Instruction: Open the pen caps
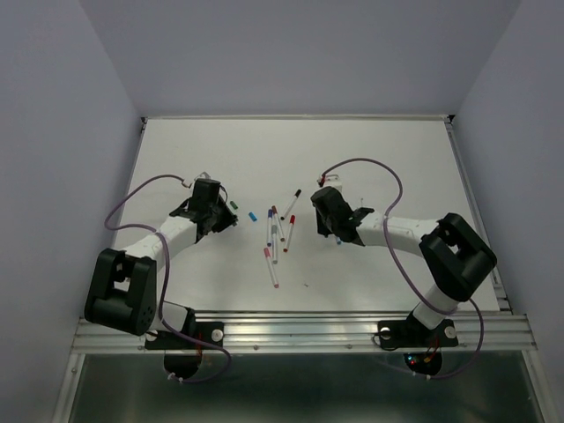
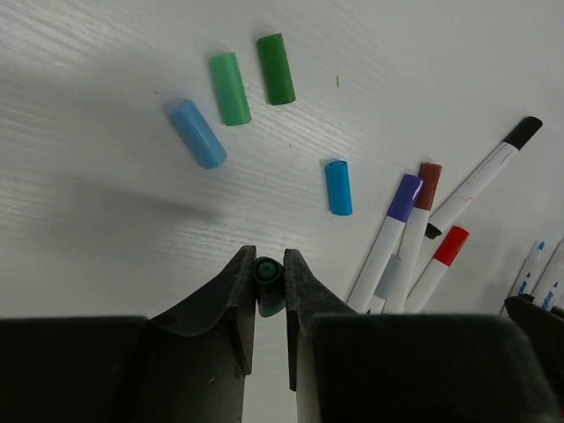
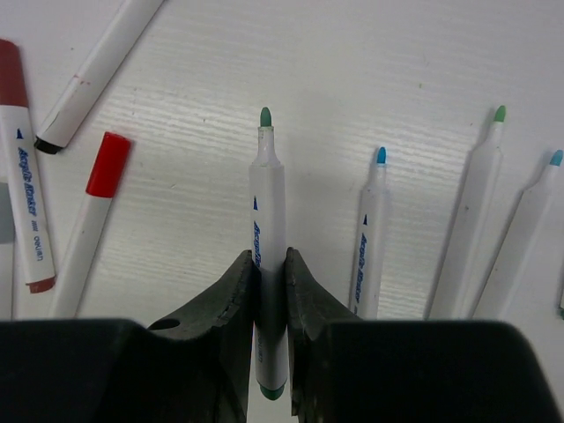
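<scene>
Cap (image 2: 268, 280), left fingers (image 2: 231, 298); pen (image 3: 267, 220), right fingers (image 3: 231, 300)

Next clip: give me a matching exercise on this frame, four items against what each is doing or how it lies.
1 left pincer
2 right pincer
3 red-capped pen
4 light blue cap

A lying loose, off any pen
B gripping the uncapped green-tipped pen
C lying free, cap on
D gripping the dark green cap

Pairs: 1-D, 2-B, 3-C, 4-A
</scene>
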